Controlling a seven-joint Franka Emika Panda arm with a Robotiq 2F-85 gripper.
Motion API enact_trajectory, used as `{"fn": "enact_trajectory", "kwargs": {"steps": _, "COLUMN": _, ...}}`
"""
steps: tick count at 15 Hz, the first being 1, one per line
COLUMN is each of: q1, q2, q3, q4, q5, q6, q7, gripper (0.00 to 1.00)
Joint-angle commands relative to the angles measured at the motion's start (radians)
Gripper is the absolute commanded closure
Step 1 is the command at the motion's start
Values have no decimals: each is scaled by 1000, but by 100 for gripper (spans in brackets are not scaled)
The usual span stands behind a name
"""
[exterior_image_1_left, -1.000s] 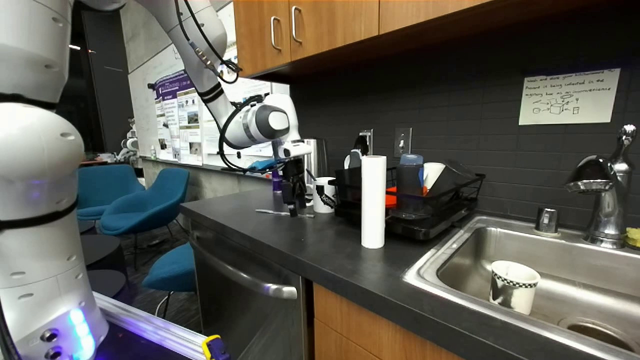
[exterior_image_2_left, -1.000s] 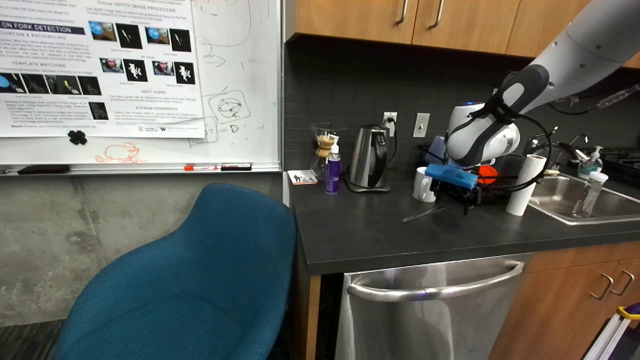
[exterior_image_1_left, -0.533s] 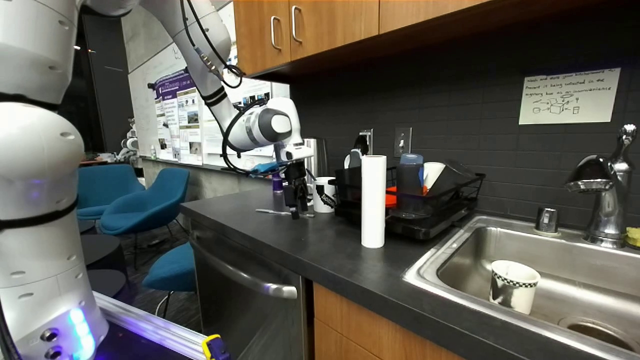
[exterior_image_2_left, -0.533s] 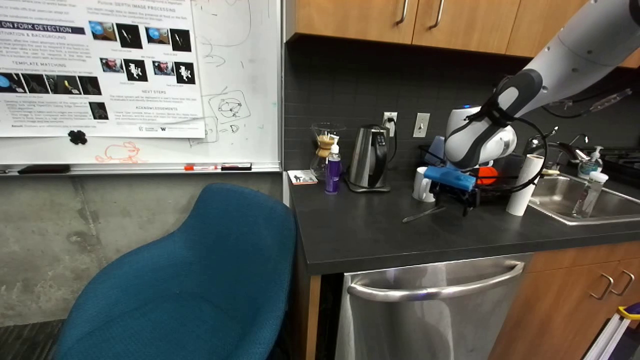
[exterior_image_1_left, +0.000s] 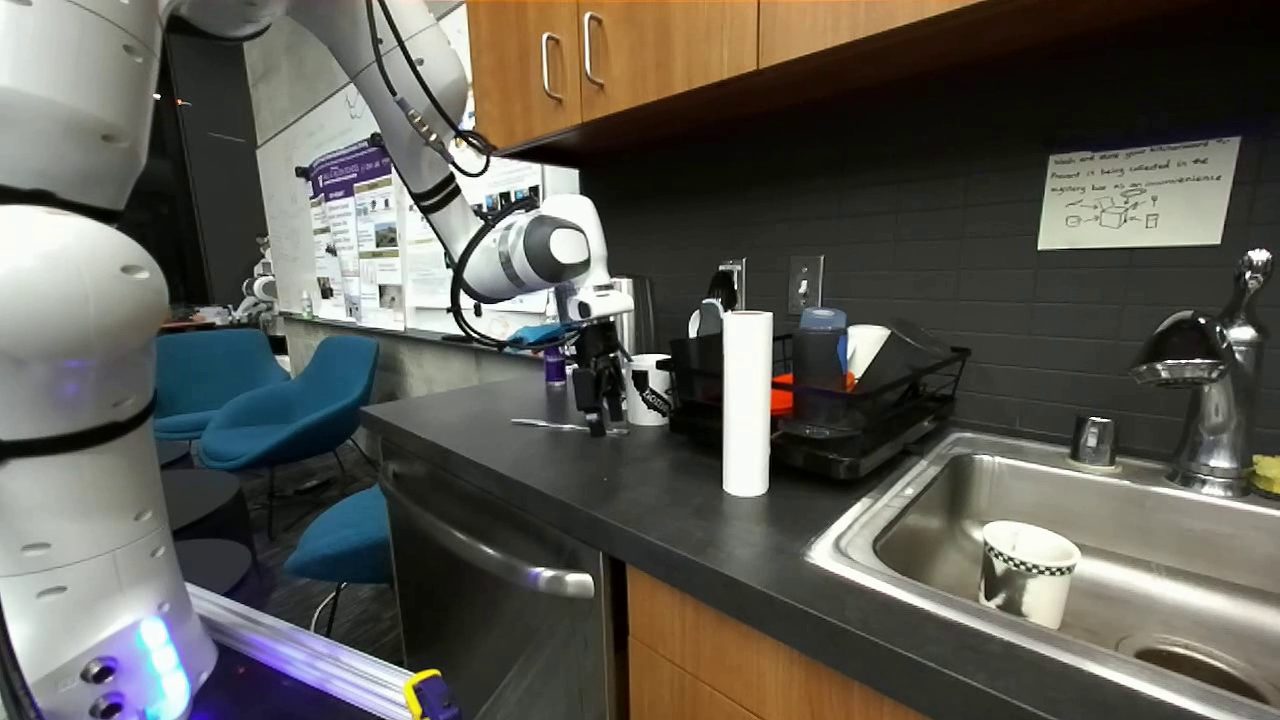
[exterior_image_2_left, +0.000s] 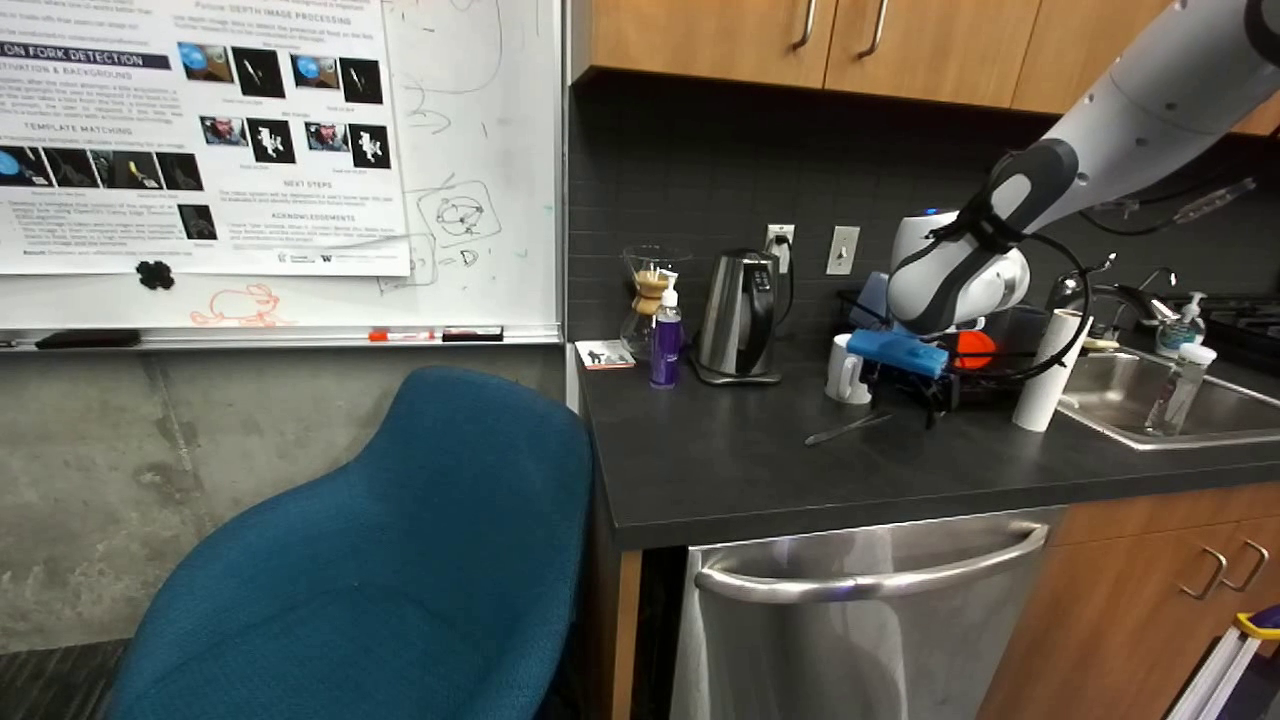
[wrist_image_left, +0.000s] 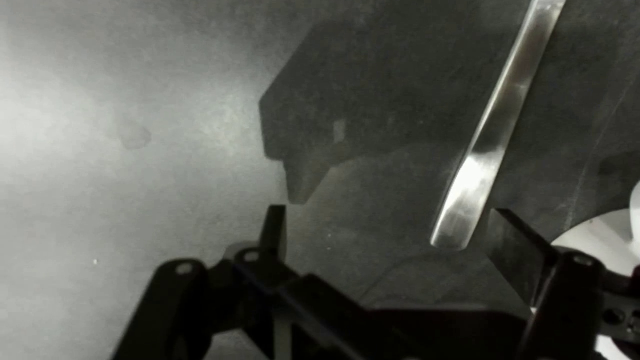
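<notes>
Wrist view: the hand (wrist_image_left: 387, 220) stands spread and empty, the metal utensil (wrist_image_left: 496, 129) lying below it, off-centre; centring would likely steady a pinch. Both exterior views: the mug (exterior_image_2_left: 840, 370) sits close beside the hand, so shift gently.

Metal utensil (exterior_image_1_left: 548, 425): partly hidden behind jaws in exterior view; one end cut off by top edge of wrist view; type too small to tell. White mug (exterior_image_1_left: 650, 370), toward rear edge of tabletop (exterior_image_1_left: 650, 480): partly hidden behind jaws. White object (wrist_image_left: 595, 240): cut off by right edge of wrist view; identity uncertain. Dish rack (exterior_image_1_left: 845, 465): partly hidden behind white roll (exterior_image_1_left: 747, 405).
</notes>
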Motion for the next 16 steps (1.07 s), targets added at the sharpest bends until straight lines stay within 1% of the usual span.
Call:
{"fn": "enact_trajectory", "kwargs": {"steps": 1, "q1": 21, "q2": 19, "q3": -17, "q4": 31, "q5": -16, "q6": -34, "q7": 30, "gripper": 0}}
{"fn": "enact_trajectory", "kwargs": {"steps": 16, "q1": 33, "q2": 61, "q3": -16, "q4": 66, "q5": -9, "q6": -51, "q7": 12, "gripper": 0}}
